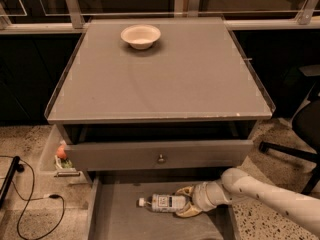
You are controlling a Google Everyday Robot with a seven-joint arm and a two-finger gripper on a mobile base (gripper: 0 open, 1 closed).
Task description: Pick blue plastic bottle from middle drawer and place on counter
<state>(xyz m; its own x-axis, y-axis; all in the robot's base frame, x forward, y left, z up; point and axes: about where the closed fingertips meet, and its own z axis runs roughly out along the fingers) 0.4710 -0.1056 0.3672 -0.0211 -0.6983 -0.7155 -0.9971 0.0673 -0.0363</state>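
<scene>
The blue plastic bottle [167, 202] lies on its side on the floor of the open middle drawer [117, 216], with its white cap pointing left. My gripper [186, 202] reaches in from the right at the end of the white arm. Its tan fingers [185, 190] sit one on the far side and one on the near side of the bottle's base end, closed against it. The bottle still rests on the drawer floor. The counter [165, 79] is the grey cabinet top above.
A white bowl [140, 35] stands at the back of the counter. The upper drawer front with a round knob [160, 158] overhangs the open drawer. A black chair base [300, 149] is at the right. Cables [30, 204] and a side bin [57, 156] are at the left.
</scene>
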